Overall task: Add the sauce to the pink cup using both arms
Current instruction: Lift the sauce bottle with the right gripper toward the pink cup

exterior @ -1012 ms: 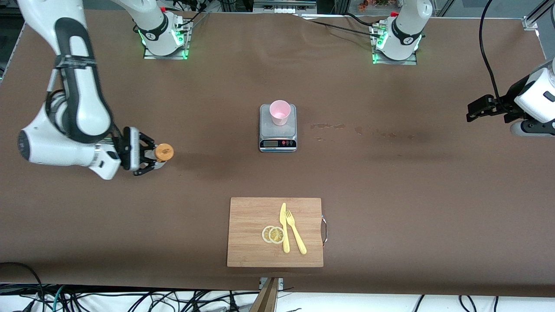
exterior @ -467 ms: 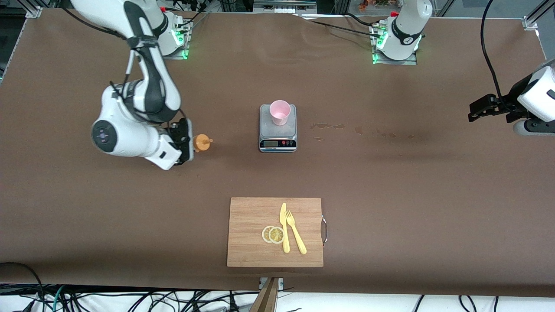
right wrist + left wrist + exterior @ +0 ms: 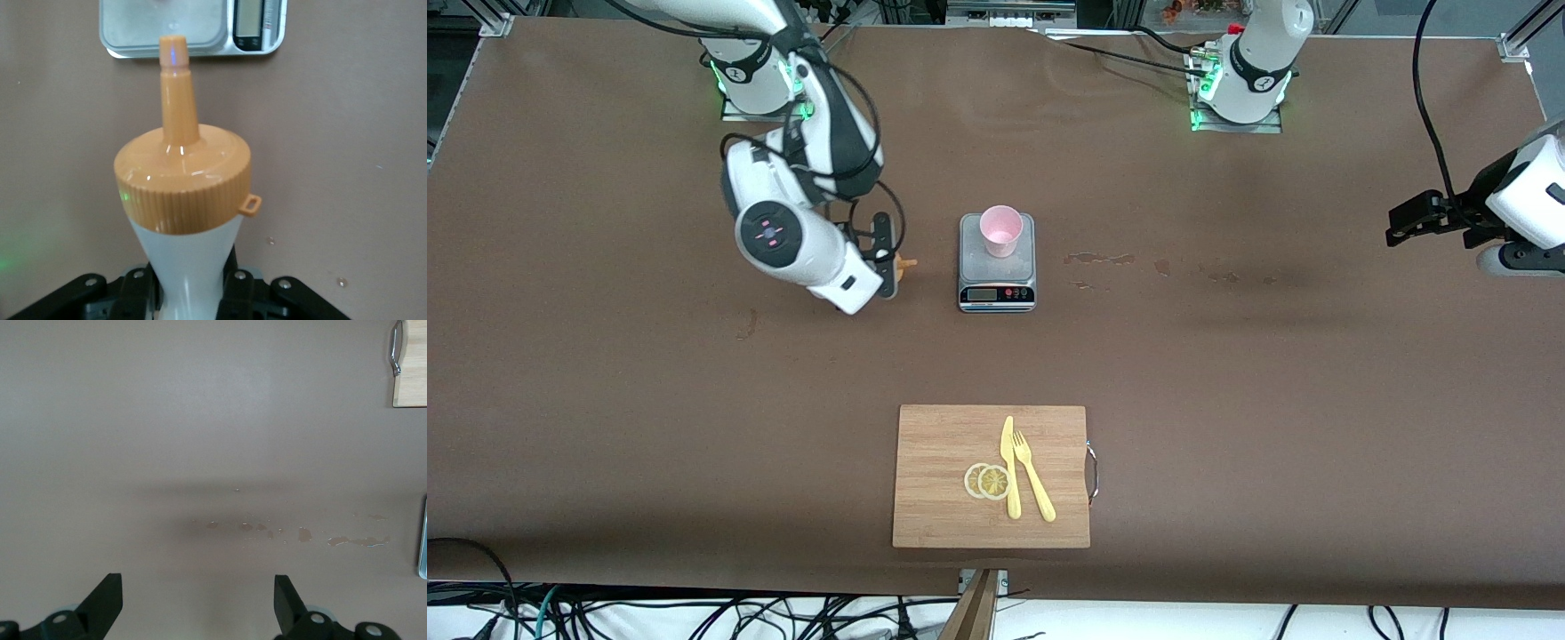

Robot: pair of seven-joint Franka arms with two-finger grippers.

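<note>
- Closest to the front camera lies a wooden cutting board [image 3: 943,498], and on it a yellow knife [image 3: 1010,471], a yellow fork [image 3: 1034,478] and two lemon slices [image 3: 987,481] touching the knife's blade side.
- Farther up the brown table [image 3: 1272,373], near its middle, stands a grey kitchen scale [image 3: 997,283] with its display facing the camera. The pink cup [image 3: 1000,230] sits upright on the scale's platform, toward the edge farthest from the camera.
- With the cup as the centre of a clock in the front view, the right gripper [image 3: 895,260] hangs at about eight o'clock, over bare table just beside the scale on the right arm's end.
- Its jaws are clamped on the sauce [image 3: 181,200], gripping the whitish body low down. The bottle is tipped over, its orange cap and nozzle sticking out past the fingertips and pointing toward the scale; in the right wrist view the nozzle tip lines up with the scale's platform.
- The left gripper [image 3: 1403,222] waits at about three o'clock from the cup, well apart from it, over the left arm's end of the table. Its jaws stand wide and hold nothing; below them are some wet stains [image 3: 303,535] on the table.
</note>
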